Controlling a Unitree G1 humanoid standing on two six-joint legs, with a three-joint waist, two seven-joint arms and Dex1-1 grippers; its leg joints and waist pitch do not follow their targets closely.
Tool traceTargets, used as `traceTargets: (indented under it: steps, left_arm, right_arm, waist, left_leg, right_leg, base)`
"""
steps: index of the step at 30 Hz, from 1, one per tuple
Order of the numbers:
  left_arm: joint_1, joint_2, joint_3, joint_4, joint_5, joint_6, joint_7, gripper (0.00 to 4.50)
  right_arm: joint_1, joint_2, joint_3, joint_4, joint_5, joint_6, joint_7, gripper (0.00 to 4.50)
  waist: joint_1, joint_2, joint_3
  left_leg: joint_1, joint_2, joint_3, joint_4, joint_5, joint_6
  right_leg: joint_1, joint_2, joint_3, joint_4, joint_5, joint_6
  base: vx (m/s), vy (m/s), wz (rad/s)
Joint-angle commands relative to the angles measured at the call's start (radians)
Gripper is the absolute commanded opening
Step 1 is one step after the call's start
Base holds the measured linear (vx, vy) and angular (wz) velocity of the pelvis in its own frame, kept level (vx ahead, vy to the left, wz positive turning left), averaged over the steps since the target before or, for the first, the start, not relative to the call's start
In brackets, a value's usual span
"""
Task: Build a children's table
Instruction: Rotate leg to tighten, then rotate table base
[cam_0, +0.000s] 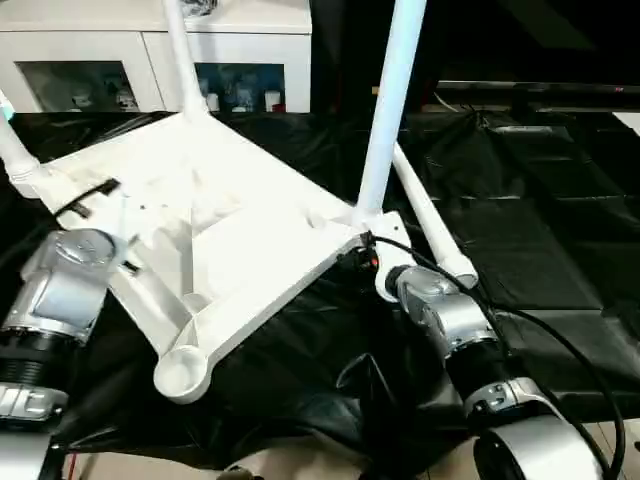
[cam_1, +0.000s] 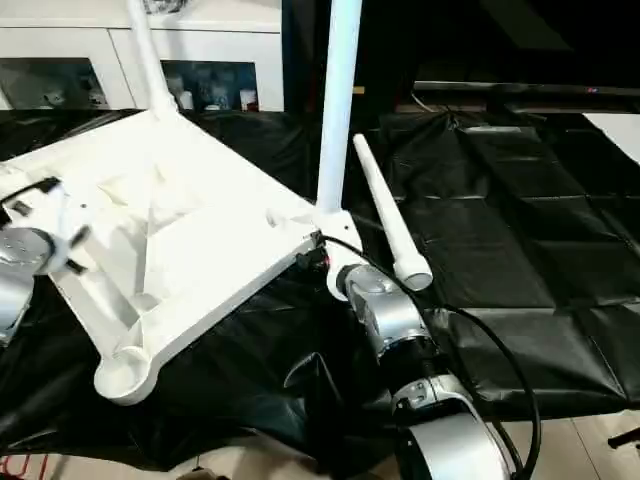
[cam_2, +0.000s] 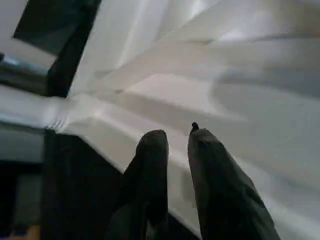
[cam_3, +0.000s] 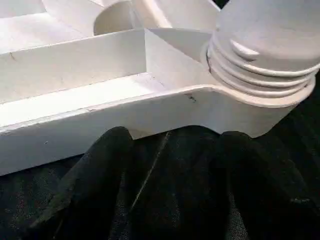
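the white tabletop (cam_0: 215, 225) lies upside down on black sheeting (cam_1: 520, 230), ribs up, tilted. the right claw (cam_3: 172, 137) sits just below its rim, at the corner where an upright leg (cam_0: 385, 110) is screwed in; its fingers stand well apart and hold nothing. a loose leg (cam_1: 385, 215) lies just beyond that claw, on the sheeting. the left claw (cam_2: 177, 142) hovers over the ribbed underside near the opposite edge, fingers nearly together, nothing between them. an empty corner socket (cam_0: 182, 372) lies between the two forearms.
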Motion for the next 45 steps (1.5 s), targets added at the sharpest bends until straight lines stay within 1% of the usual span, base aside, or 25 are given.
traceTargets:
  steps: [1,5,6,7,9,11,13,14,20,21,22,23,24,25,26,28,30,31,35,36,39,40,42,43,45]
  left_arm:
    - [0.013,0.014,-0.016,-0.019,0.004,0.034,-0.019,0.75]
    - [0.045,0.017,-0.047,-0.057,-0.028,0.081,-0.105,0.44]
    - [0.075,0.028,-0.081,-0.092,-0.034,0.119,-0.169,0.44]
    - [0.089,0.037,-0.1,-0.107,-0.035,0.134,-0.198,0.17]
    - [0.112,0.054,-0.129,-0.129,-0.036,0.151,-0.243,0.07]
    - [0.136,0.055,-0.136,-0.156,-0.074,0.161,-0.29,0.03]
    - [0.146,0.055,-0.14,-0.171,-0.094,0.161,-0.314,0.0]
    - [0.167,0.06,-0.148,-0.208,-0.133,0.145,-0.369,0.0]
    - [0.211,0.07,-0.163,-0.277,-0.198,0.093,-0.481,0.0]
    - [0.223,0.073,-0.169,-0.304,-0.223,0.082,-0.518,0.0]
    - [0.234,0.073,-0.174,-0.335,-0.251,0.075,-0.554,0.0]
    - [0.243,0.071,-0.178,-0.366,-0.281,0.068,-0.585,0.0]
    - [0.243,0.071,-0.178,-0.366,-0.281,0.068,-0.585,0.0]
    - [0.249,0.063,-0.178,-0.397,-0.316,0.065,-0.614,0.0]
    - [0.246,0.034,-0.181,-0.433,-0.361,0.074,-0.639,0.0]
    - [0.238,0.008,-0.184,-0.445,-0.381,0.077,-0.646,0.0]
    - [0.217,-0.036,-0.199,-0.445,-0.39,0.067,-0.649,0.0]
    - [0.205,-0.052,-0.204,-0.428,-0.383,0.048,-0.639,0.0]
    - [0.173,-0.096,-0.216,-0.374,-0.364,-0.021,-0.611,0.0]
    - [0.159,-0.119,-0.214,-0.349,-0.359,-0.048,-0.59,0.0]
    - [0.117,-0.155,-0.227,-0.279,-0.325,-0.119,-0.53,0.0]
    - [0.101,-0.171,-0.226,-0.249,-0.311,-0.142,-0.497,0.0]
    - [0.08,-0.192,-0.22,-0.202,-0.293,-0.18,-0.449,0.0]
    - [0.068,-0.185,-0.229,-0.172,-0.274,-0.202,-0.434,0.0]
    - [0.066,-0.181,-0.231,-0.167,-0.269,-0.206,-0.434,0.0]
  right_arm:
    - [-0.021,0.0,0.005,0.017,-0.014,-0.008,-0.006,3.22]
    - [-0.022,-0.001,0.007,0.023,-0.015,-0.011,-0.001,3.22]
    - [-0.022,0.0,0.006,0.025,-0.009,-0.011,0.015,3.22]
    - [-0.023,0.0,0.007,0.025,-0.006,-0.01,0.023,2.94]
    - [-0.024,0.0,0.008,0.025,-0.004,-0.011,0.032,2.84]
    - [-0.026,0.003,0.007,0.031,0.002,-0.015,0.047,2.72]
    - [-0.027,0.004,0.008,0.034,0.004,-0.017,0.053,2.46]
    - [-0.027,0.006,0.011,0.036,0.006,-0.02,0.062,2.42]
    - [-0.025,0.014,0.019,0.036,0.006,-0.022,0.083,1.98]
    - [-0.026,0.015,0.02,0.038,0.004,-0.025,0.088,1.93]
    - [-0.027,0.016,0.021,0.04,0.003,-0.026,0.091,1.85]
    - [-0.03,0.016,0.02,0.044,0.003,-0.028,0.093,1.72]
    - [-0.03,0.016,0.02,0.044,0.003,-0.028,0.093,1.61]
    - [-0.033,0.016,0.02,0.048,0.002,-0.031,0.097,1.55]
    - [-0.038,0.016,0.02,0.056,0.002,-0.036,0.1,1.53]
    - [-0.042,0.015,0.02,0.063,0.001,-0.041,0.101,1.19]
    - [-0.047,0.016,0.019,0.072,-0.002,-0.046,0.103,1.06]
    - [-0.048,0.017,0.019,0.072,-0.002,-0.045,0.103,1.06]
    - [-0.05,0.017,0.021,0.072,0.0,-0.048,0.105,0.62]
    - [-0.049,0.017,0.021,0.072,-0.001,-0.049,0.105,0.62]
    - [-0.049,0.017,0.019,0.073,-0.001,-0.054,0.1,0.23]
    - [-0.048,0.016,0.015,0.071,-0.001,-0.057,0.092,0.18]
    - [-0.046,0.009,0.011,0.065,-0.007,-0.06,0.072,0.04]
    - [-0.049,-0.005,0.005,0.056,-0.017,-0.025,0.041,0.04]
    - [-0.051,-0.01,0.002,0.051,-0.018,-0.007,0.034,0.04]
  waist:
    - [0.0,0.019,-0.07]
    - [-0.001,0.021,-0.072]
    - [-0.001,0.024,-0.072]
    - [-0.002,0.021,-0.072]
    - [-0.003,0.023,-0.07]
    - [-0.004,0.023,-0.069]
    - [-0.008,0.023,-0.069]
    - [-0.008,0.024,-0.069]
    - [-0.007,0.025,-0.067]
    - [-0.008,0.018,-0.065]
    - [-0.007,0.021,-0.065]
    - [-0.006,0.017,-0.066]
    - [-0.005,0.02,-0.065]
    - [-0.003,0.021,-0.065]
    - [-0.004,0.014,-0.064]
    - [-0.002,0.016,-0.064]
    - [-0.005,0.013,-0.063]
    - [-0.006,0.012,-0.064]
    - [-0.012,0.009,-0.066]
    - [-0.012,0.014,-0.065]
    - [-0.013,0.013,-0.066]
    - [-0.011,0.026,-0.068]
    - [-0.014,0.02,-0.068]
    - [-0.015,0.021,-0.069]
    - [-0.014,0.019,-0.07]
  left_leg:
    - [0.015,0.034,-0.015,-0.074,-0.255,-0.023]
    - [0.015,0.035,-0.014,-0.073,-0.246,-0.023]
    - [0.014,0.034,-0.014,-0.073,-0.25,-0.021]
    - [0.014,0.037,-0.014,-0.074,-0.25,-0.019]
    - [0.014,0.036,-0.014,-0.075,-0.265,-0.02]
    - [0.014,0.034,-0.015,-0.075,-0.279,-0.021]
    - [0.014,0.035,-0.017,-0.076,-0.287,-0.024]
    - [0.015,0.035,-0.017,-0.076,-0.288,-0.023]
    - [0.019,0.036,-0.017,-0.078,-0.311,-0.026]
    - [0.016,0.036,-0.017,-0.08,-0.314,-0.026]
    - [0.018,0.037,-0.017,-0.08,-0.314,-0.028]
    - [0.018,0.038,-0.017,-0.08,-0.312,-0.028]
    - [0.02,0.038,-0.016,-0.08,-0.309,-0.029]
    - [0.02,0.038,-0.015,-0.08,-0.315,-0.032]
    - [0.019,0.037,-0.014,-0.081,-0.313,-0.031]
    - [0.018,0.037,-0.013,-0.08,-0.308,-0.035]
    - [0.016,0.034,-0.014,-0.08,-0.311,-0.034]
    - [0.015,0.034,-0.014,-0.079,-0.309,-0.034]
    - [0.007,0.031,-0.015,-0.076,-0.283,-0.021]
    - [0.011,0.031,-0.014,-0.074,-0.289,-0.02]
    - [0.013,0.03,-0.014,-0.074,-0.302,-0.021]
    - [0.015,0.031,-0.016,-0.074,-0.305,-0.025]
    - [0.013,0.031,-0.015,-0.074,-0.313,-0.025]
    - [0.013,0.03,-0.015,-0.073,-0.315,-0.025]
    - [0.014,0.03,-0.016,-0.073,-0.306,-0.025]
  right_leg:
    - [0.052,-0.061,0.062,-0.057,-0.269,-0.176]
    - [0.053,-0.063,0.062,-0.054,-0.246,-0.193]
    - [0.052,-0.062,0.062,-0.054,-0.244,-0.194]
    - [0.053,-0.063,0.062,-0.054,-0.243,-0.197]
    - [0.052,-0.062,0.062,-0.057,-0.259,-0.196]
    - [0.052,-0.062,0.062,-0.058,-0.269,-0.196]
    - [0.053,-0.062,0.061,-0.059,-0.273,-0.196]
    - [0.053,-0.062,0.061,-0.058,-0.273,-0.196]
    - [0.05,-0.06,0.061,-0.061,-0.298,-0.19]
    - [0.051,-0.061,0.062,-0.061,-0.308,-0.188]
    - [0.05,-0.062,0.063,-0.06,-0.313,-0.189]
    - [0.05,-0.063,0.063,-0.06,-0.312,-0.19]
    - [0.048,-0.061,0.064,-0.059,-0.305,-0.196]
    - [0.048,-0.061,0.065,-0.058,-0.304,-0.196]
    - [0.049,-0.061,0.065,-0.058,-0.305,-0.196]
    - [0.049,-0.06,0.066,-0.058,-0.306,-0.196]
    - [0.051,-0.06,0.065,-0.059,-0.321,-0.186]
    - [0.053,-0.061,0.066,-0.059,-0.324,-0.182]
    - [0.058,-0.062,0.065,-0.061,-0.339,-0.168]
    - [0.055,-0.062,0.065,-0.065,-0.356,-0.164]
    - [0.054,-0.057,0.063,-0.068,-0.363,-0.155]
    - [0.053,-0.057,0.063,-0.065,-0.35,-0.157]
    - [0.054,-0.056,0.063,-0.067,-0.341,-0.159]
    - [0.054,-0.055,0.062,-0.067,-0.343,-0.158]
    - [0.056,-0.056,0.062,-0.066,-0.338,-0.159]
  base:
    - [0.0,0.0,0.0]
    - [0.0,0.0,0.0]
    - [0.0,0.0,0.0]
    - [0.0,0.0,0.0]
    - [0.0,0.0,0.0]
    - [0.0,0.0,0.0]
    - [0.0,0.0,0.0]
    - [0.0,0.0,0.0]
    - [0.0,0.0,0.0]
    - [0.0,0.0,0.0]
    - [0.0,0.0,0.0]
    - [0.0,0.0,0.0]
    - [0.0,0.0,0.0]
    - [0.0,0.0,0.0]
    - [0.0,0.0,0.0]
    - [0.0,0.0,0.0]
    - [0.0,0.0,0.0]
    - [0.0,0.0,0.0]
    - [0.0,0.0,0.0]
    - [0.0,0.0,0.0]
    - [0.0,0.0,0.0]
    - [0.0,0.0,0.0]
    - [0.0,0.0,0.0]
    - [0.0,0.0,0.0]
    - [0.0,0.0,0.0]
